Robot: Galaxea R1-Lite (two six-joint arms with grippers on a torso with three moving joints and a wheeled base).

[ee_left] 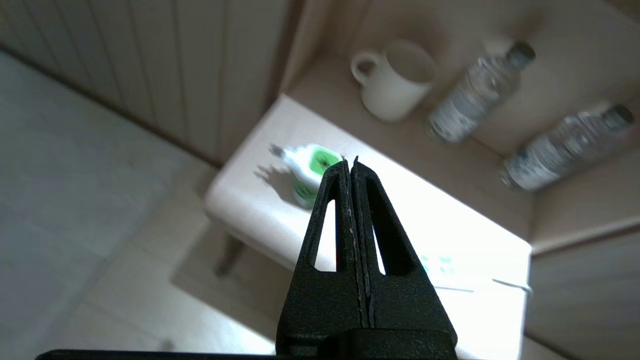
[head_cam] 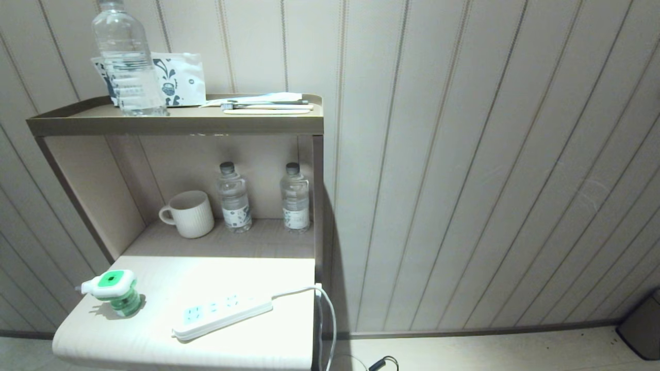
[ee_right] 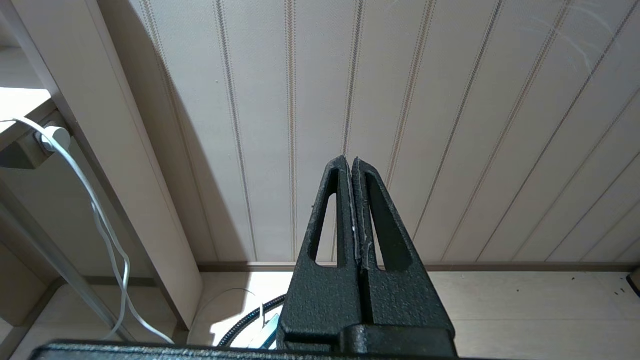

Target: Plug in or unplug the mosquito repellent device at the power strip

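Panelled beige walls back a shelf unit whose pale lower ledge carries both task objects. At the ledge's left front corner stands the mosquito repellent device, upright on its translucent green bottle, white head on top, prongs pointing out over the left edge; it is not plugged in. Well apart to its right lies the power strip, flat and skewed, its sockets empty, its white cord dropping over the right edge.

Handling, by judgement: the device looks light and top-heavy, with smooth rigid plastic that could slip or tip if nudged. The white head, taken across its flat sides, seems the soundest hold; the bottle below is likelier to twist or slide. The strip is also light and unfixed, so it may skate under insertion force.

Containers: a cream mug on the recessed shelf, contents not visible; beside it two small water bottles, capped and apparently full; a larger clear bottle on the top shelf.

The left gripper is still short of the device, pointing toward it with fingers pressed together, empty. The right gripper, likewise pinched closed and empty, faces the wall away from the ledge.
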